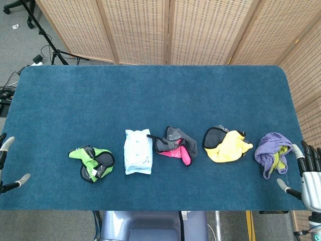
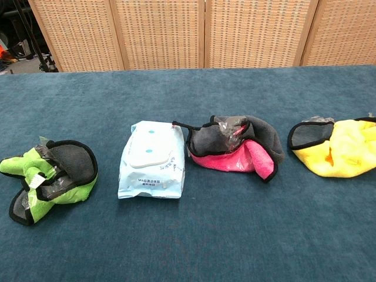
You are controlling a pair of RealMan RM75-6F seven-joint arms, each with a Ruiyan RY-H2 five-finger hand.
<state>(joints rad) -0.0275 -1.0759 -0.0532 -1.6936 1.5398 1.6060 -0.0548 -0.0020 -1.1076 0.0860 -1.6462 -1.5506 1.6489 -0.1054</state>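
Fingers of the right hand (image 1: 307, 173) are spread, nothing held, beside the purple cloth (image 1: 271, 152); left hand (image 1: 7, 165) likewise released, well apart from the green cloth (image 1: 92, 161).

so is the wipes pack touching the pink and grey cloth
Cannot tell: in the chest view the wipes pack and the pink and grey cloth meet edge to edge, no clear gap.

Blue carpeted table (image 1: 150, 90): a white wet-wipe pack (image 1: 138, 151) lies near the front edge, with a grey-and-pink cloth (image 1: 175, 145) just beside it at 3 o'clock. A yellow cloth with a dark lining (image 1: 226, 145) lies at 3 o'clock of that one, apart from it. Wicker screens (image 1: 200, 30) stand at 12 o'clock behind the table, and a black stand (image 1: 42, 35) with cables at 10 o'clock.
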